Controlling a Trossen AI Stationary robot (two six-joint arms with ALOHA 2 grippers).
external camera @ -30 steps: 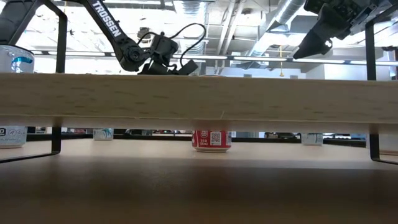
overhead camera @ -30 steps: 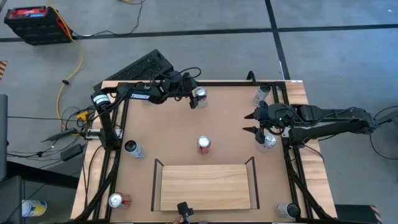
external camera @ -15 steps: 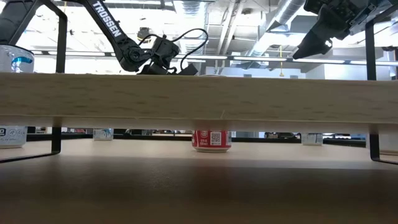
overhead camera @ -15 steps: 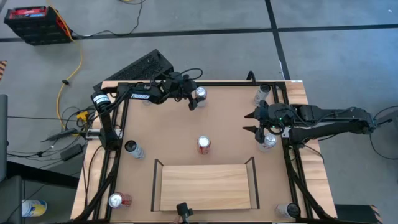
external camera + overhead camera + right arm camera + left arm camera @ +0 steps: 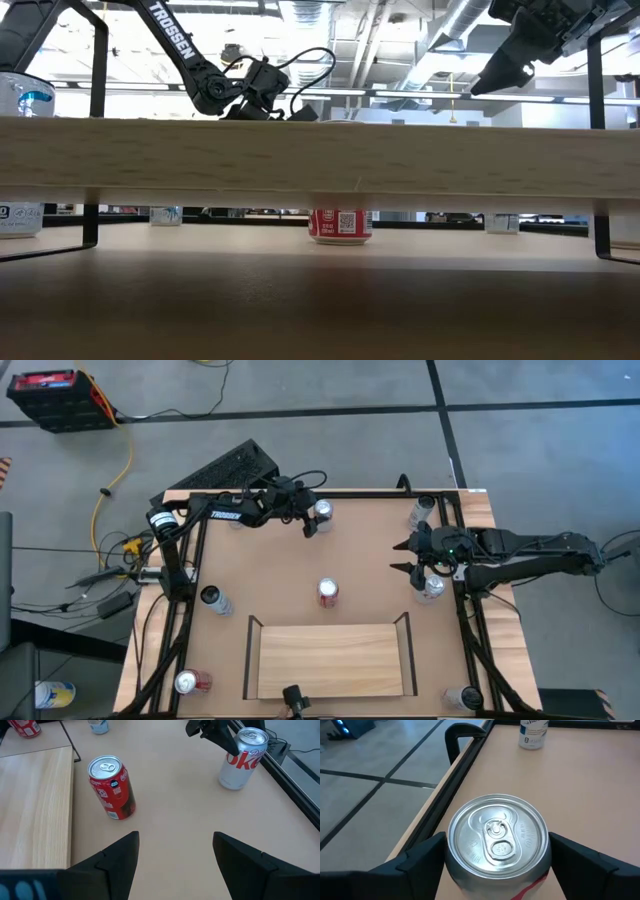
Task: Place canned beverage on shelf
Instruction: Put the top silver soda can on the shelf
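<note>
l end effector (image 5: 313, 520) at silver can (image 5: 321, 512)

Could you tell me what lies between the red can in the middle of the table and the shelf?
Nothing: the high view shows bare tabletop between the red can and the shelf.

"TROSSEN" runs in white along the left arm (image 5: 170, 35), reading "TROSSEN" again from above, while the silver can (image 5: 242, 758) at twelve o'clock on the table shows red "oke" lettering.
</note>
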